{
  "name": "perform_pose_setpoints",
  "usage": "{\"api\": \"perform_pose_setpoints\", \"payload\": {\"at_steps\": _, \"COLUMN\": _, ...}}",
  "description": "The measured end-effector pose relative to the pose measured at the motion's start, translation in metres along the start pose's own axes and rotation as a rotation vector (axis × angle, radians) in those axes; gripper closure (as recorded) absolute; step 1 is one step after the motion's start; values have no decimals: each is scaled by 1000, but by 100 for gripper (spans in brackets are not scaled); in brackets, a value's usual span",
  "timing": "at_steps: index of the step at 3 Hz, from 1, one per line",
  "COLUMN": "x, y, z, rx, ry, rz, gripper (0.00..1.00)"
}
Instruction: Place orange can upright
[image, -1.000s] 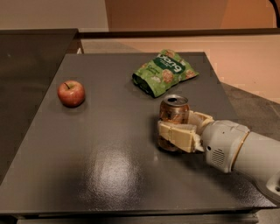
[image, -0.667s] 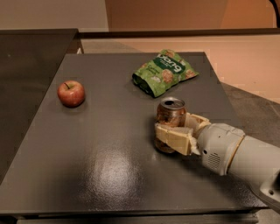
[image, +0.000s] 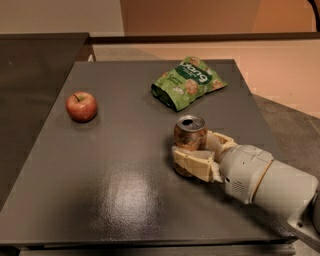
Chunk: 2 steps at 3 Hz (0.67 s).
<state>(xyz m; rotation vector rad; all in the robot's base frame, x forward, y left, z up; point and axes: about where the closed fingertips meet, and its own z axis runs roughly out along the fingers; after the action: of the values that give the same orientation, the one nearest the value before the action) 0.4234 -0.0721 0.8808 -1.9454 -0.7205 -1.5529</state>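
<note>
The orange can (image: 190, 131) stands upright on the dark table (image: 125, 195), right of the middle, its silver top with pull-tab facing up. My gripper (image: 193, 149) reaches in from the right and is opening at the can. One cream finger (image: 192, 164) crosses the can's lower front and the other sits behind it on the right. The can's base is hidden by the near finger, so I cannot tell if it touches the table.
A green snack bag (image: 187, 81) lies behind the can toward the far edge. A red apple (image: 81, 106) sits at the left. My white arm (image: 270, 182) stretches to the lower right corner. A darker surface (image: 30, 75) adjoins the table's left.
The gripper and the can have shifted slightly to the left and toward the near edge. The can stays upright. The apple and the bag have not moved.
</note>
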Motion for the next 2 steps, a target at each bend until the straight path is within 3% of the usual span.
{"api": "perform_pose_setpoints", "payload": {"at_steps": 1, "x": 0, "y": -1, "z": 1, "rx": 3, "ry": -3, "rz": 32, "gripper": 13}}
{"api": "perform_pose_setpoints", "payload": {"at_steps": 2, "x": 0, "y": -3, "z": 3, "rx": 6, "ry": -4, "rz": 71, "gripper": 0}}
